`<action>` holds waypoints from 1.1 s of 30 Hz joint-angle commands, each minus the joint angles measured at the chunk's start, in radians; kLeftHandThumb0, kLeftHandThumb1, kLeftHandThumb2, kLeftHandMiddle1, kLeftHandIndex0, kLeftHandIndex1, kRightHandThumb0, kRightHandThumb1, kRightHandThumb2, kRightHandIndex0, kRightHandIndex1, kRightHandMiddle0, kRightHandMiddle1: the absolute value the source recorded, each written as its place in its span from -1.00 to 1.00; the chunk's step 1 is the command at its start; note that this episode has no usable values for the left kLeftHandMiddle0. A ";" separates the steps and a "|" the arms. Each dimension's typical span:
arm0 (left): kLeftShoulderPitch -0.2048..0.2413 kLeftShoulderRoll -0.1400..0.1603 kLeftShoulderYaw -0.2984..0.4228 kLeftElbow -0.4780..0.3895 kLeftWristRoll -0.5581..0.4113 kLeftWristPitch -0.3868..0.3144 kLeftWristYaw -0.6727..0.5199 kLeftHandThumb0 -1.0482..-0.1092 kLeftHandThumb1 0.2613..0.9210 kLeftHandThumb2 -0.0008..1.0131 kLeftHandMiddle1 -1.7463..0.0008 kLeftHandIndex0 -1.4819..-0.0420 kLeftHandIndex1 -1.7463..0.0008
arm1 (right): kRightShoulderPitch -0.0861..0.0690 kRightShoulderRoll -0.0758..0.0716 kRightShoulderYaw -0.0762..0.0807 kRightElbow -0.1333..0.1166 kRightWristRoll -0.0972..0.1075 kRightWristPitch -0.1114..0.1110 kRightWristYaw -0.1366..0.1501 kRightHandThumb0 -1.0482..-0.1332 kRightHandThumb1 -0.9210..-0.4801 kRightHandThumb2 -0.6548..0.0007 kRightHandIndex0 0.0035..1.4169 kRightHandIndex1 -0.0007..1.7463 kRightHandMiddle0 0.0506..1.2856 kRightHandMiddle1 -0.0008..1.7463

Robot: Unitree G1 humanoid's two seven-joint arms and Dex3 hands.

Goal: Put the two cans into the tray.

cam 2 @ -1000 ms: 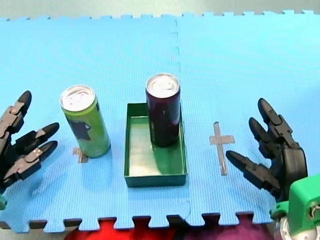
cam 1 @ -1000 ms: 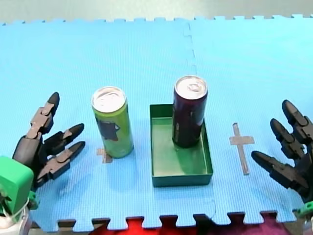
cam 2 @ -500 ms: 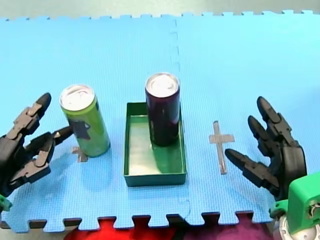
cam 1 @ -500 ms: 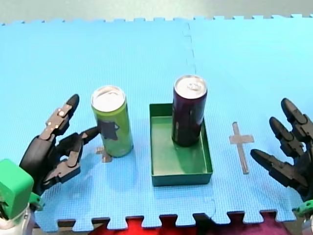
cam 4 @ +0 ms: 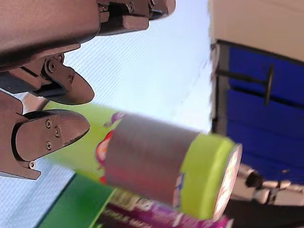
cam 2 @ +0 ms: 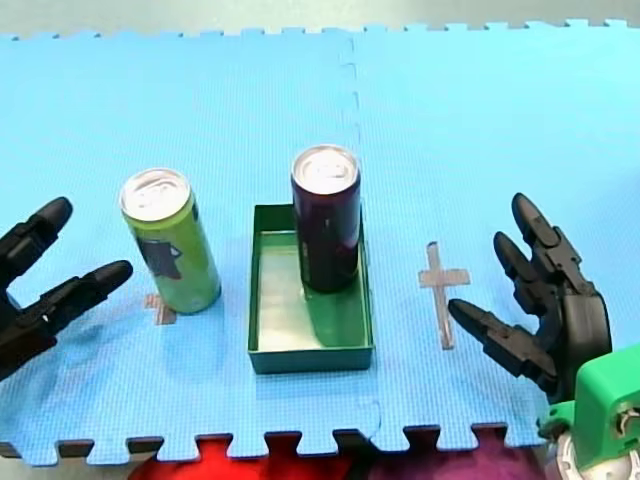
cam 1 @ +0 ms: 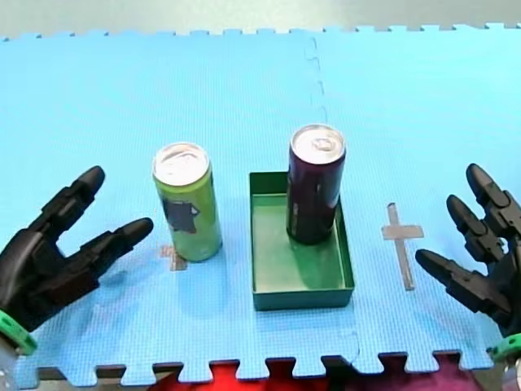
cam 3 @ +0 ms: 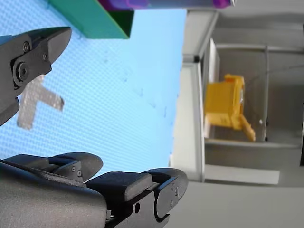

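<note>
A lime-green can (cam 1: pixel 187 204) stands upright on the blue foam mat, just left of the green tray (cam 1: pixel 301 297). A dark purple can (cam 1: pixel 316 187) stands upright inside the tray at its far end. My left hand (cam 1: pixel 114 208) is open, low at the mat's near left, a short gap from the green can. At the near right my right hand (cam 1: pixel 446 224) is open, well apart from the tray. The second wrist view has the green can (cam 4: pixel 156 164) close beyond dark fingers (cam 4: pixel 47 133). The first wrist view catches a tray corner (cam 3: pixel 95 16).
A grey tape cross (cam 1: pixel 401 236) lies on the mat between the tray and my right hand. Another tape mark (cam 1: pixel 171 259) peeks out at the green can's base. The mat's toothed front edge (cam 1: pixel 269 366) runs just below the tray.
My left hand reached toward the green can half a second ago, then drew back to the left. Both cans, the tray and my right hand stayed put.
</note>
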 commanded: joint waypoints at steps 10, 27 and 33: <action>0.002 -0.005 0.017 -0.007 0.044 -0.052 0.084 -1.00 1.00 -0.30 0.99 0.94 0.99 | 0.000 -0.008 -0.002 0.003 0.000 -0.006 -0.001 -0.41 -0.02 1.00 -0.44 -1.00 -0.52 -1.00; 0.001 -0.144 0.106 -0.029 -0.057 -0.100 0.127 -1.00 1.00 -0.37 0.99 0.94 1.00 | 0.010 -0.012 0.002 -0.019 -0.003 0.009 -0.005 -0.45 -0.03 1.00 -0.43 -1.00 -0.52 -1.00; 0.021 -0.145 0.062 -0.044 0.050 -0.254 0.236 -0.98 0.63 -0.78 0.99 0.94 1.00 | 0.010 -0.012 0.003 -0.019 -0.004 0.008 -0.007 -0.46 -0.04 1.00 -0.43 -1.00 -0.52 -1.00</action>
